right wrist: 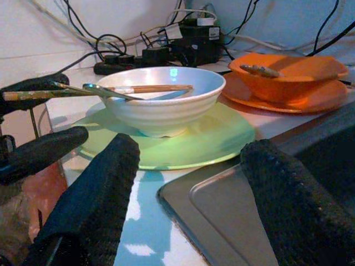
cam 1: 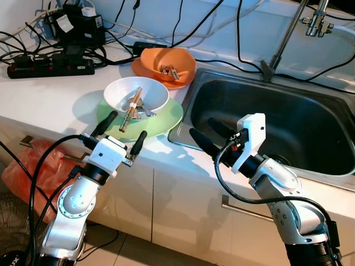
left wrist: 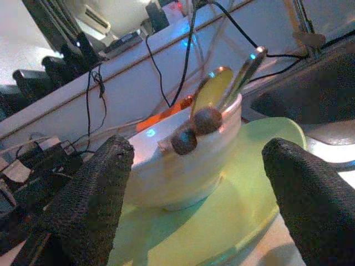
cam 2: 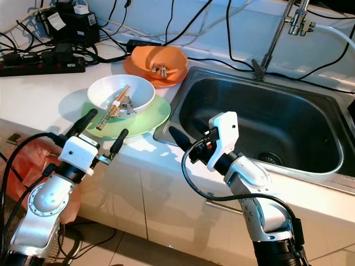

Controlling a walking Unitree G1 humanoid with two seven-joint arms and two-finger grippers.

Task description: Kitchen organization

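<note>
The left gripper hovers at the counter's front edge with its two black fingers spread apart, gripping nothing, their tips just short of the green plate. On that plate sits a white bowl holding chopsticks and metal cutlery, the handles sticking out over the rim toward the robot. The right gripper hangs over the near left corner of the steel sink, its fingers likewise parted and empty, pointing toward the plate. Behind the white bowl, an orange bowl rests on an orange plate beside the sink. Black power strips and tangled cables lie along the back of the white counter.
</note>
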